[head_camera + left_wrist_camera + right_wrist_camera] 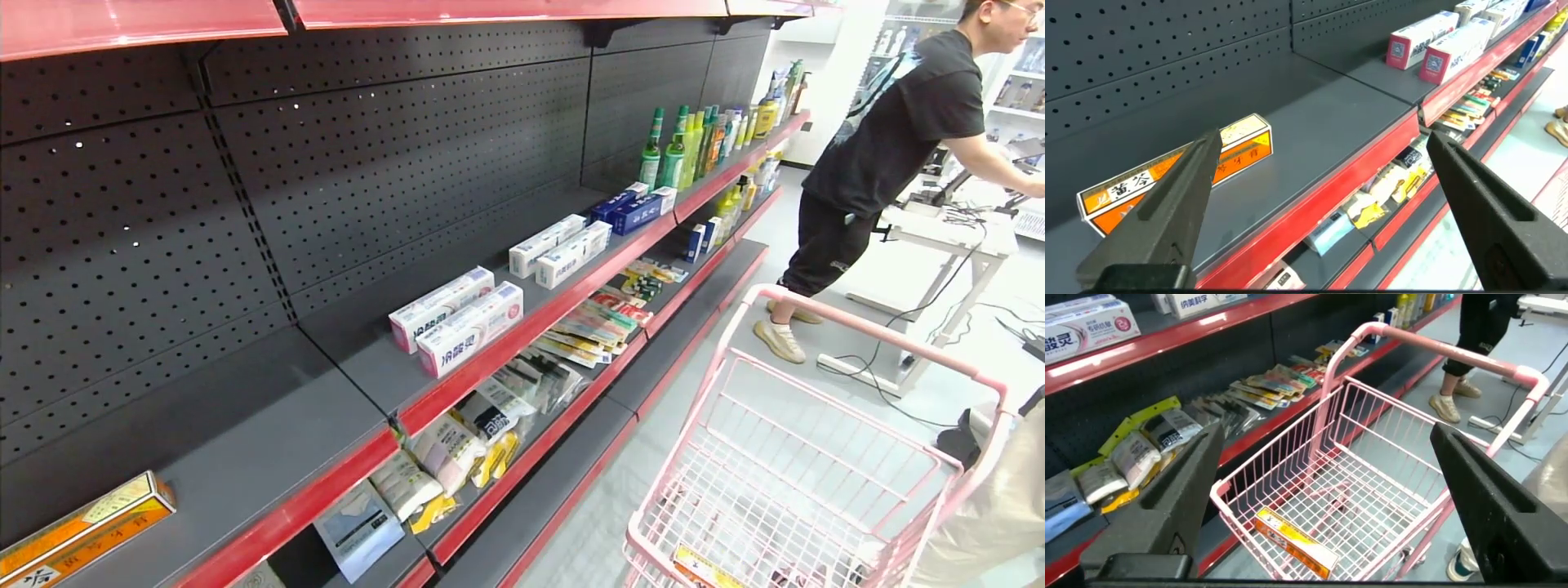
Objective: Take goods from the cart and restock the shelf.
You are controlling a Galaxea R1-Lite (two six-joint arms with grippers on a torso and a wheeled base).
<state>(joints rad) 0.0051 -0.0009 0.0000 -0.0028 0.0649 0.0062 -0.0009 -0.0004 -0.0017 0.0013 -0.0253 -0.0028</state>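
Right wrist view: orange box [1294, 539] flat on the pink cart's [1445, 351] wire floor, long axis slanting across it.
My right pincer [1327, 433] hangs spread wide above it; my left pincer [1323, 143], equally spread, hovers over the shelf [1323, 106] near a second orange box [1176, 175].

I see a shop aisle.
Red-edged dark metal shelf [269, 425] carries white boxed goods [469, 327] and green bottles [674, 159]; pink wire shopping cart [784, 490] beside.

Head view over shelf [245, 441] and cart [865, 329], wrist views close above each
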